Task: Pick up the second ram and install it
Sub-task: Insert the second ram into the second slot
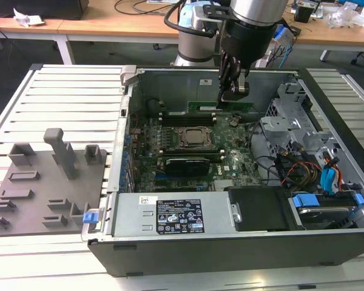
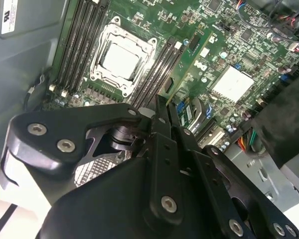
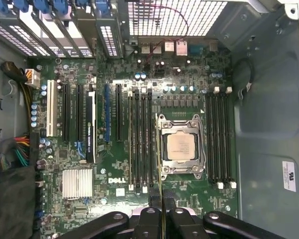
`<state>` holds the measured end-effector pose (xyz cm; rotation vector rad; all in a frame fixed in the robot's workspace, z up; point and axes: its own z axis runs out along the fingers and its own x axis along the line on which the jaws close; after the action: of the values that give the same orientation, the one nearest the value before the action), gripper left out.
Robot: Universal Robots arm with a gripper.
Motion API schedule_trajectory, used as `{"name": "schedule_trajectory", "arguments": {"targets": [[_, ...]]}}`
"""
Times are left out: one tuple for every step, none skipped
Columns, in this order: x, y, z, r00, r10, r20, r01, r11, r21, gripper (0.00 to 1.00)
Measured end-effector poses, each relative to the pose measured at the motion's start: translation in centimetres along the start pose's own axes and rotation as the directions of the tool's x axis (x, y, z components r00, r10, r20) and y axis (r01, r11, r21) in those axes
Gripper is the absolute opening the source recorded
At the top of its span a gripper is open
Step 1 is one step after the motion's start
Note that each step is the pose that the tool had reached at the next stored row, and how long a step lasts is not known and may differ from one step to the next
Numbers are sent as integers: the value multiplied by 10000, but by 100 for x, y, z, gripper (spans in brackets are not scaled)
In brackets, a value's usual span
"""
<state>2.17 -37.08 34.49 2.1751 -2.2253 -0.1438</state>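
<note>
The gripper (image 3: 161, 211) is hanging over the motherboard (image 3: 114, 164), and its two fingers (image 3: 150, 219) are pressing together on the second ram (image 3: 161, 199), which is showing as a thin edge between them. Just past the fingertips, the processor socket (image 3: 182, 148) is lying on one side and the black memory slots (image 3: 142, 142) on the other.

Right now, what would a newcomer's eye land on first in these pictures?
The black claw hanging inside the open computer case, shut on a thin green RAM stick just above the motherboard. Next, the shiny processor socket in the board's middle, with long black memory slots on both sides. To the exterior view's left lies a grey tray of blocks.
</note>
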Motion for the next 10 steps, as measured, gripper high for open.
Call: {"name": "schedule_trajectory", "arguments": {"targets": [[1, 2, 33, 10000, 3, 2, -3, 10000, 1, 13], [4, 0, 101, 10000, -1, 1, 1, 10000, 0, 13], [7, 14, 149, 10000, 1, 1, -1, 10000, 0, 13], [8, 23, 166, 10000, 1, 1, -1, 10000, 1, 13], [9, 28, 180, 10000, 1, 2, -1, 10000, 0, 13], [10, 32, 199, 10000, 1, 1, -1, 10000, 1, 13], [11, 39, 217, 10000, 0, 1, 0, 10000, 0, 13], [12, 45, 231, 10000, 1, 1, -1, 10000, 0, 13], [12, 50, 247, 10000, 0, 0, 0, 10000, 0, 13], [13, 56, 259, 10000, 1, 0, -1, 10000, 0, 13]]}}
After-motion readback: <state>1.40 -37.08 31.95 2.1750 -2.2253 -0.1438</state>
